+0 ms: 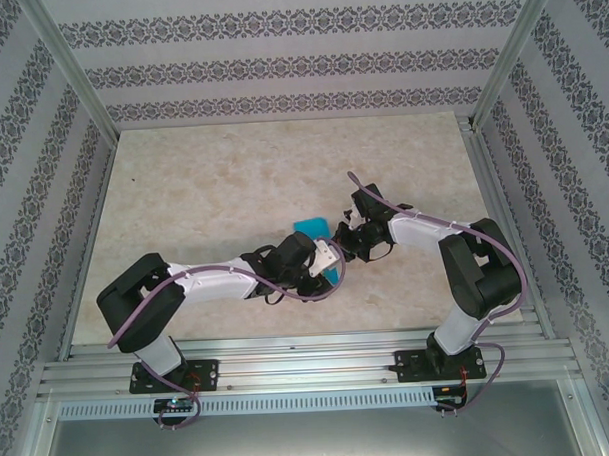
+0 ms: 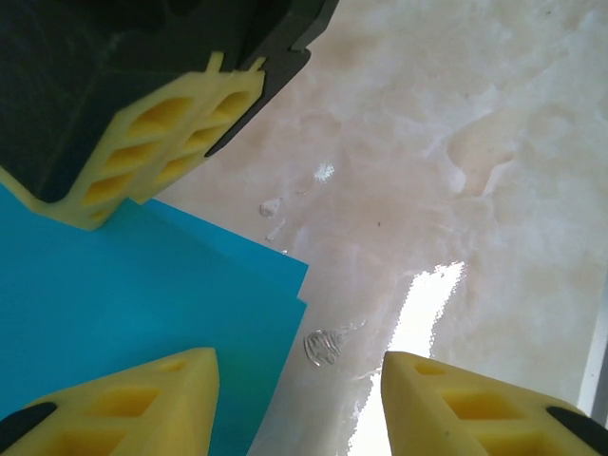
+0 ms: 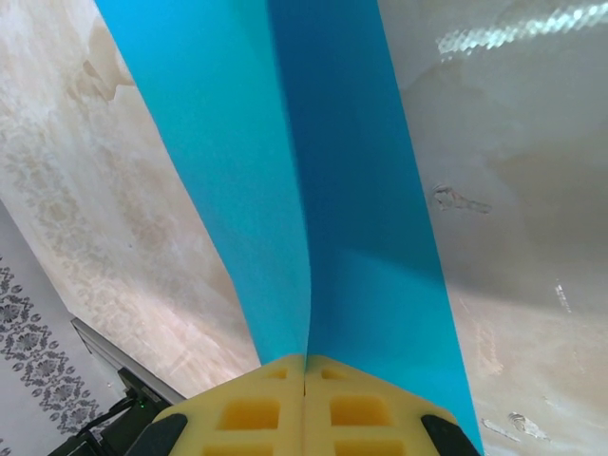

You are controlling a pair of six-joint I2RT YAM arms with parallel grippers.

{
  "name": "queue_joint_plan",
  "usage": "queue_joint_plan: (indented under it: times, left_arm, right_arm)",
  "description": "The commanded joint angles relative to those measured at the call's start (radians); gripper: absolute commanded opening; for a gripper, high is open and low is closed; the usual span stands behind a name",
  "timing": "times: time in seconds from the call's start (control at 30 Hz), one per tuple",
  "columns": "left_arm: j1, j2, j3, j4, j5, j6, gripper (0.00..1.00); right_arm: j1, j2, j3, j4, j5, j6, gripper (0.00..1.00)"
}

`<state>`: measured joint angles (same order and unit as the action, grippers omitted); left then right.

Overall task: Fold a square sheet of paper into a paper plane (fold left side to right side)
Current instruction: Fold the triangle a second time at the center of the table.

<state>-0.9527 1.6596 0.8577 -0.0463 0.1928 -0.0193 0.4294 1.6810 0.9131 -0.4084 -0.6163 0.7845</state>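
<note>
Patterned wallpaper (image 1: 279, 69) and aluminium posts (image 1: 74, 71) box in a beige, marble-look tabletop (image 1: 203, 182). Just right of its centre in the top view lies the thin turquoise-blue square sheet of paper (image 1: 312, 227), partly covered by the two arms that meet over it. The right gripper (image 3: 304, 375) is pinched tight on one edge of the sheet. In its wrist view the yellow fingers meet at bottom centre, and the paper runs up the frame from between them as a long band, one half lit and the other shaded, divided by the free edge of the lifted upper layer along that same line. The left gripper (image 2: 299, 366) stands half spread and grips nothing. Its left finger (image 2: 123, 404) hovers over blue and its right finger (image 2: 475, 408) over bare table, with two stacked paper edges ending between them. The right gripper's yellow pads (image 2: 161, 142) sit at the upper left of that view, at the sheet's upper edge. The paper thus lies to the lower left of the left gripper's gap, while the right arm has the hold. Carrying the fold across likely falls to the right arm, with the left gripper well placed to press the layers flat.
</note>
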Motion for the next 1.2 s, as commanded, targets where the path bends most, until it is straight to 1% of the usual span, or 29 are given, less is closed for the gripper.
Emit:
queue_joint_plan:
  times: [0.0,0.07,0.2,0.33,0.5,0.63,0.8,0.87,0.93,1.03,1.17]
  left_arm:
    - [-0.017,0.014,0.029,0.018,-0.079,-0.034,0.45]
    - [-0.017,0.015,0.031,0.028,-0.085,-0.042,0.40]
    - [-0.017,0.015,0.032,0.035,-0.092,-0.054,0.26]
    - [-0.017,0.007,0.024,0.042,-0.069,-0.061,0.15]
    - [-0.013,0.003,0.019,0.055,-0.017,-0.065,0.05]
    - [0.011,0.002,0.010,0.073,0.051,-0.084,0.00]
    - [0.061,-0.015,-0.023,0.117,0.145,-0.115,0.00]
    - [0.079,-0.020,-0.032,0.130,0.186,-0.123,0.00]
    - [0.086,-0.018,-0.036,0.131,0.201,-0.124,0.00]
    - [0.088,-0.015,-0.037,0.122,0.189,-0.118,0.03]
    - [0.088,-0.018,-0.041,0.123,0.182,-0.118,0.04]
  right_arm:
    - [-0.001,0.006,0.010,0.006,-0.020,0.019,0.02]
    - [-0.001,0.005,0.002,0.015,-0.022,0.024,0.02]
    - [-0.001,0.002,-0.005,0.015,-0.016,0.025,0.03]
    - [0.000,0.002,-0.004,0.004,-0.006,0.015,0.03]
    - [0.000,0.000,0.005,-0.018,0.007,-0.008,0.05]
    - [-0.003,-0.015,0.010,-0.020,0.018,-0.023,0.13]
    - [-0.021,-0.095,-0.014,-0.017,0.067,-0.044,0.33]
    - [-0.034,-0.136,-0.034,0.001,0.075,-0.049,0.39]
    - [-0.045,-0.172,-0.064,0.028,0.079,-0.048,0.45]
    - [-0.050,-0.181,-0.088,0.030,0.050,-0.035,0.49]
    - [-0.042,-0.161,-0.116,0.068,0.005,0.017,0.50]
